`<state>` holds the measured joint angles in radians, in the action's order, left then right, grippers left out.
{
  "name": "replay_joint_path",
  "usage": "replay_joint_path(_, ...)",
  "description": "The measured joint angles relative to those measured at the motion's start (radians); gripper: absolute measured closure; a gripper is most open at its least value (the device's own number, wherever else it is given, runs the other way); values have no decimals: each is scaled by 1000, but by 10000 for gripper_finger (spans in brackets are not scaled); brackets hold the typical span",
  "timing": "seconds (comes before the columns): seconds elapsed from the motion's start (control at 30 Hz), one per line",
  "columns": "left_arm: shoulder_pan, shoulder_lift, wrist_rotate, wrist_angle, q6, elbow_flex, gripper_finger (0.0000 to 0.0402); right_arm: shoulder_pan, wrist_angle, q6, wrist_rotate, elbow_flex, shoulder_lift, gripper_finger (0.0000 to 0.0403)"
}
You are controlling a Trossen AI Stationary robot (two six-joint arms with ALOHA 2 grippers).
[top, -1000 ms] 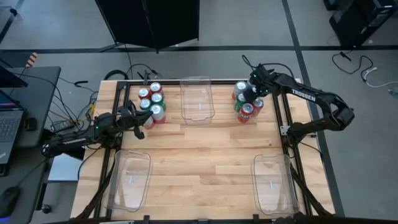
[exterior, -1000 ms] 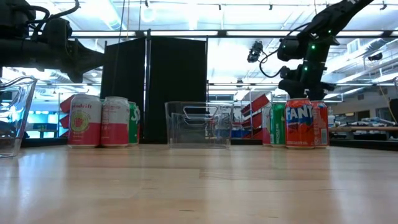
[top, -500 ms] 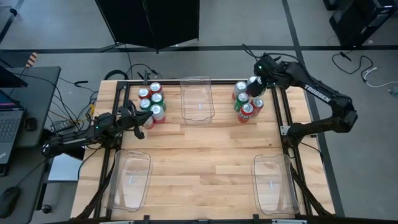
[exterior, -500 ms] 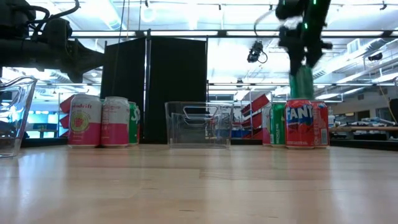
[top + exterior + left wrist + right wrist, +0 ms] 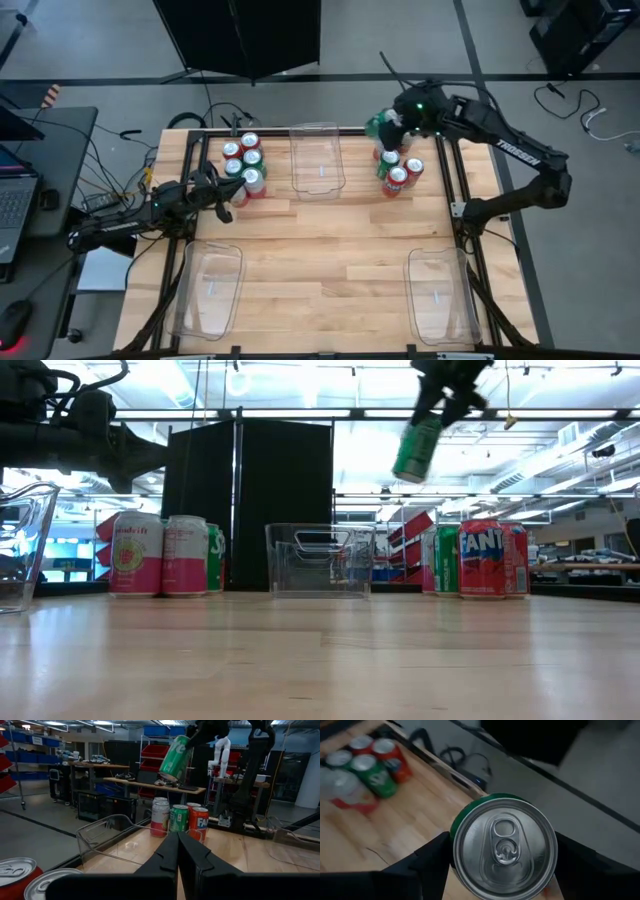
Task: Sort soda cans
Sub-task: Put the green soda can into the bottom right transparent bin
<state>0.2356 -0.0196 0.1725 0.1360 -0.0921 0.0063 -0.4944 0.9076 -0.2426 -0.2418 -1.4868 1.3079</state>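
A: Starting with the high view. Right gripper [image 5: 392,124] is up over the far right of the table [image 5: 320,240], jaws spread wide around a green can [image 5: 377,126], which is off the wood. Below it sits the right cluster of cans [image 5: 396,170]; the far middle bin [image 5: 318,158] is just beside it.

B: Left side?

A: Left gripper [image 5: 226,207] waits above can height by the left cluster of cans [image 5: 243,165], jaws pinched shut, nothing in them. Two more bins near the front, left front bin [image 5: 208,290] and right front bin [image 5: 440,295].

B: Low view?

A: Green can [image 5: 416,448] hangs tilted, high above the table, between the middle bin [image 5: 320,560] and the right cluster [image 5: 478,558]. Left cluster [image 5: 160,555] untouched on the wood.

B: Left wrist?

A: Shut fingers [image 5: 167,855] in front; the lifted green can [image 5: 176,756] shows tilted across the table, above five standing cans [image 5: 179,819].

B: Right wrist?

A: Silver top of the held can [image 5: 504,849] fills it, one dark finger [image 5: 427,857] on each side of the wall.

B: Handling?

A: My guess: stiff thin metal, smooth, so slippery. Full or empty, can't tell, so weight unknown. Best held across the side wall at mid height, squeezed lightly since the wall would dent.
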Motion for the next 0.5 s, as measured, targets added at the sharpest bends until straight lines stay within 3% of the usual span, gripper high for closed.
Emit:
replay_joint_path(0.23,0,0,9,0,0,0,392,24,-107,44,89,-17,121,121)
replay_joint_path(0.5,0,0,9,-1,0,0,392,105,-35,113,114,-163,296,121)
